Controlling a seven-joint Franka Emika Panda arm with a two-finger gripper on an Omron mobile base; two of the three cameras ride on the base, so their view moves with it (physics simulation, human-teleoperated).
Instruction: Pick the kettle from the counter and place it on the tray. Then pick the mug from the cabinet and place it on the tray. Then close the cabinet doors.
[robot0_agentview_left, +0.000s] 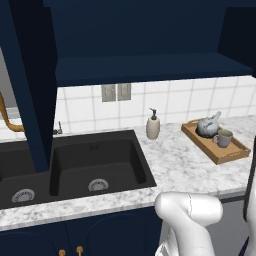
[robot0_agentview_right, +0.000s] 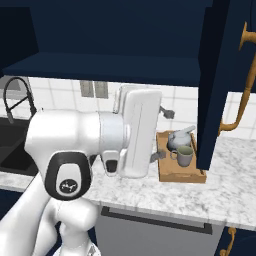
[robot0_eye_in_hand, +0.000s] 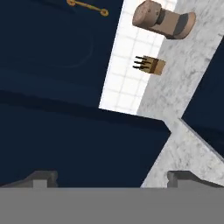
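**Kettle and mug on tray, cabinet open**

You see the kettle (robot0_agentview_left: 207, 126) and mug (robot0_agentview_left: 223, 138) side by side on the wooden tray (robot0_agentview_left: 216, 152) on the marble tabletop (robot0_agentview_left: 172, 162). Your gripper (robot0_eye_in_hand: 111, 178) is empty, fingers apart. The cabinet doors (robot0_agentview_right: 216, 80) stand open.

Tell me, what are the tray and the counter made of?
The tray looks like brown wood with a matte finish. The counter looks like polished marble: white with grey speckles and veins. Since it's rendered, that's only how they look.
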